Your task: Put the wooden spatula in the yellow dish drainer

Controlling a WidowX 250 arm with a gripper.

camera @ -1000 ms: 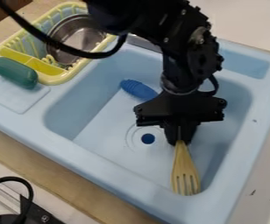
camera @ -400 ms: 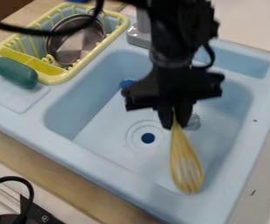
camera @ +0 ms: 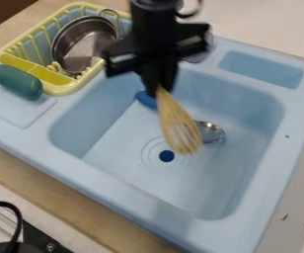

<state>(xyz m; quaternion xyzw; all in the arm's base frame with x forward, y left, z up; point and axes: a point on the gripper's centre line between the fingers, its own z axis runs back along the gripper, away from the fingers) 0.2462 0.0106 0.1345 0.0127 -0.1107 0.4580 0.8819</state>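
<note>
Transfer stage: the wooden spatula (camera: 177, 123) is lifted, its slotted head hanging over the sink basin (camera: 227, 190); placement in the yellow dish drainer (camera: 67, 88) remains. The tool (camera: 160, 89), pointing downward above the basin's drainer side, is closed around the handle.

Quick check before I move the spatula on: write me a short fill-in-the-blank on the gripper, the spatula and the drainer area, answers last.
The gripper holds the wooden spatula by its ____. The spatula's slotted end points ____, not up. The metal pan sits in the ____ dish drainer. The oblong object beside the drainer is dark ____.

handle; down; yellow; green
</note>
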